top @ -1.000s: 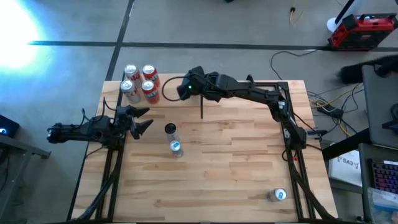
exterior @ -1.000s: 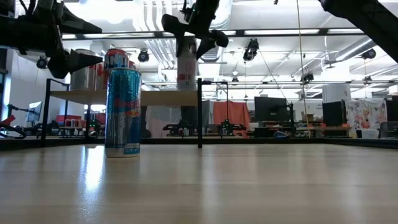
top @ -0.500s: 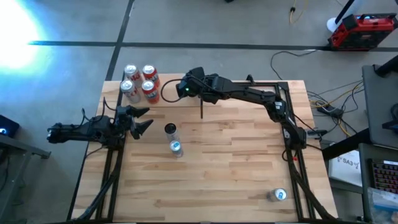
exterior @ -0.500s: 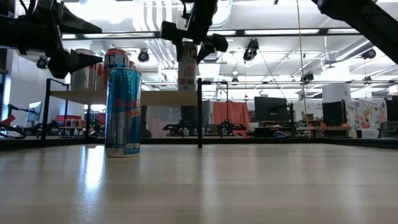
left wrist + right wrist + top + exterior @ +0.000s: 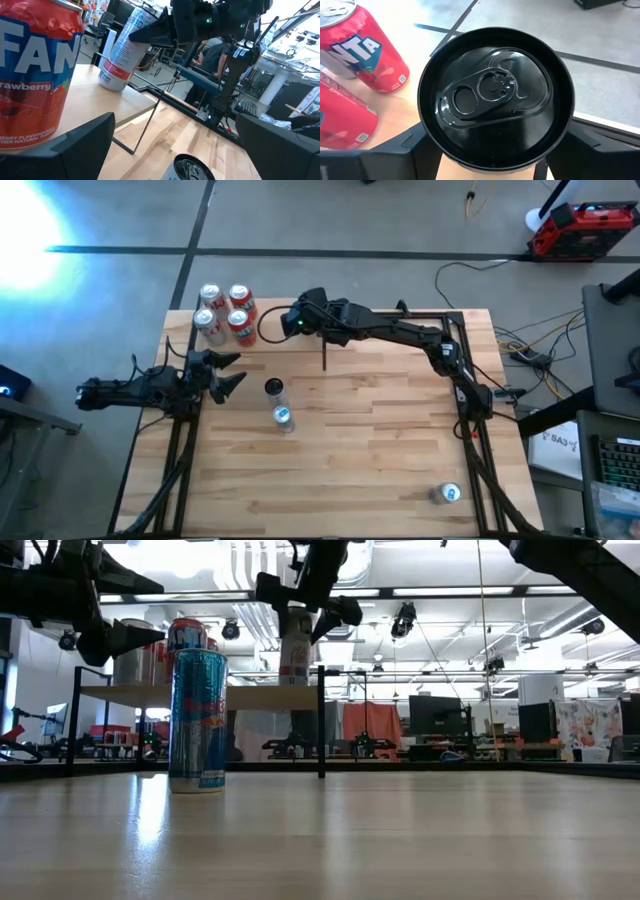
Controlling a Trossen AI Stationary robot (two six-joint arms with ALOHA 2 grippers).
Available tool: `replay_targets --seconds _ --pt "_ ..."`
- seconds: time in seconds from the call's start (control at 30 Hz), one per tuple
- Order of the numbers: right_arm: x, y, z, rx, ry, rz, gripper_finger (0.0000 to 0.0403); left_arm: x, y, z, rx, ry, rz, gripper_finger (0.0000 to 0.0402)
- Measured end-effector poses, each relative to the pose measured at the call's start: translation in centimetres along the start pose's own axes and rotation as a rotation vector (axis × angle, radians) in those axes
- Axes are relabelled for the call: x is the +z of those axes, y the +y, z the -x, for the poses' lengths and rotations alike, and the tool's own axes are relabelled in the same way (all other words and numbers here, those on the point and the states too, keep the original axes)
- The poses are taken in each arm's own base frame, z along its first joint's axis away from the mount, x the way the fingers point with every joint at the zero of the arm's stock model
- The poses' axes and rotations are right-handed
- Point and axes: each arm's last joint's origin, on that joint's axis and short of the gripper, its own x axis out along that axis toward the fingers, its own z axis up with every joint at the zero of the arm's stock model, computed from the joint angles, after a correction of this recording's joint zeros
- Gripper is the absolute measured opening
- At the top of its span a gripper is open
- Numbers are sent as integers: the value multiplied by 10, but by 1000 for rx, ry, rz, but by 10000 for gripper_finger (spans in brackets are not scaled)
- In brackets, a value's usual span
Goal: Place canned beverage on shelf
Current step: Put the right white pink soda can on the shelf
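Observation:
A slim white-and-red can [image 5: 296, 650] with a black top [image 5: 495, 95] stands upright on the pale wood shelf [image 5: 250, 697], near its right end. My right gripper [image 5: 303, 602] is shut on the can's upper end. In the high view the gripper [image 5: 285, 322] covers the can. Several red cans [image 5: 225, 312] stand on the shelf's left part. My left gripper [image 5: 232, 372] hangs open at the table's left edge, level, holding nothing. My right gripper pinches the can's upper end [image 5: 135, 22], just under the rim, between its two fingers, one on each side. The fingers come from the table's right side, slanting down. The can stands upright with its bottom [image 5: 112, 82] on the shelf board.
A tall blue can [image 5: 197, 720] and a dark-topped can [image 5: 273, 388] stand on the table in front of the shelf. Another can [image 5: 448, 494] stands near the table's near right corner. The shelf's thin black leg [image 5: 325, 358] stands below my right arm.
My right gripper has rolled a little about the can's top and drifted slightly toward the table's left. The can has come down a little onto the shelf board.

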Motion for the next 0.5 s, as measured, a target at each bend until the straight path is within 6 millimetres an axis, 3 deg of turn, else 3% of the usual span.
replay_targets --seconds 0.5 --pt "1 2 0 19 -6 -28 290 0 0 0 0 0 0 398"
